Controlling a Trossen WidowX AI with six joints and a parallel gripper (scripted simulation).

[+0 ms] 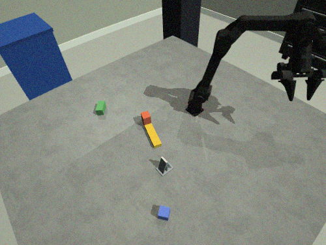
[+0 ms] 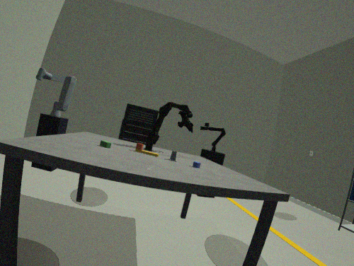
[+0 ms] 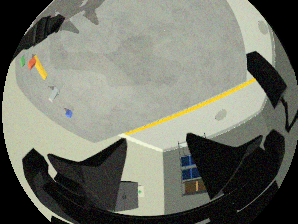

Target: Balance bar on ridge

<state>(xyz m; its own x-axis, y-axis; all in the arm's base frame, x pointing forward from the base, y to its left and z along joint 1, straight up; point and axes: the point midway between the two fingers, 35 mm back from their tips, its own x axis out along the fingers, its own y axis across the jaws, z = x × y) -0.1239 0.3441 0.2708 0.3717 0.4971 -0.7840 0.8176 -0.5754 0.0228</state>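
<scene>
We are holding the black two-fingered tool high off the grey surface, its fingers parted and gripping nothing. In the top view the flat yellow bar with an orange block at one end is lying well apart from it toward eight o'clock. Its long axis is running from eleven to five o'clock, the yellow end pointing at the small dark wedge-shaped ridge on a pale base.

On the grey table a yellow bar lies flat, with an orange block touching its far end. Near its other end, apart from it, stands a small ridge on a pale base. A green block sits well to the left, a blue block nearer the front edge. The black arm reaches high to the right; its jaws hang apart, empty, pointing down, far from the bar. A big blue box stands beyond the table.
</scene>
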